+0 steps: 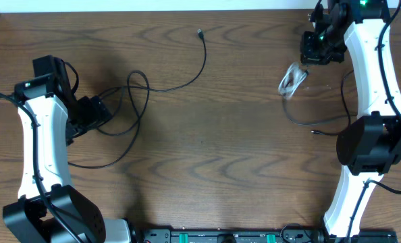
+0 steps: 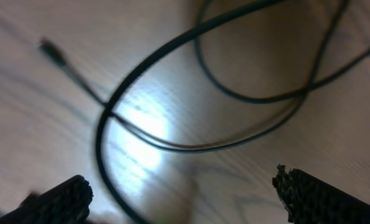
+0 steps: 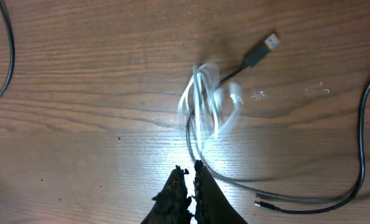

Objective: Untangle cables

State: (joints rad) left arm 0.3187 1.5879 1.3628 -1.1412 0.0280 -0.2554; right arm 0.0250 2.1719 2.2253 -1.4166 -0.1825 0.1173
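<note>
Across the left half of the brown wood-grain table (image 1: 207,145): a long thin black cable (image 1: 202,64), loose and looped. Begins at a small plug end (image 1: 199,32) near the far edge, tip pointing toward that edge. Sweeps down and leftward into overlapping loops, then trails off to the near left. Long axis overall from far centre to near left. Over the loops, the left gripper (image 2: 182,182), jaws spread wide with nothing between them. Only its textured black fingertips (image 2: 63,198) in the lower corners of the left wrist view, with blurred cable curves crossing on the wood ahead. Toward the far right, a short white cable (image 1: 293,81), bunched into a narrow coil. Slants from far right to near left in the overhead view. Emerging from the coil, a black USB plug (image 3: 263,50), silver tip aimed up and to the right in the right wrist view. Around the coil's right side, a second black cable (image 3: 362,143), bending in a wide arc and ending in a tiny plug (image 3: 263,203) well away from the right gripper (image 3: 189,168). That gripper pressed closed, fingers tight together high over the table, beyond the white coil's far end in the overhead view. A thin dark cord running from the coil toward the near side, away from the tips.
</note>
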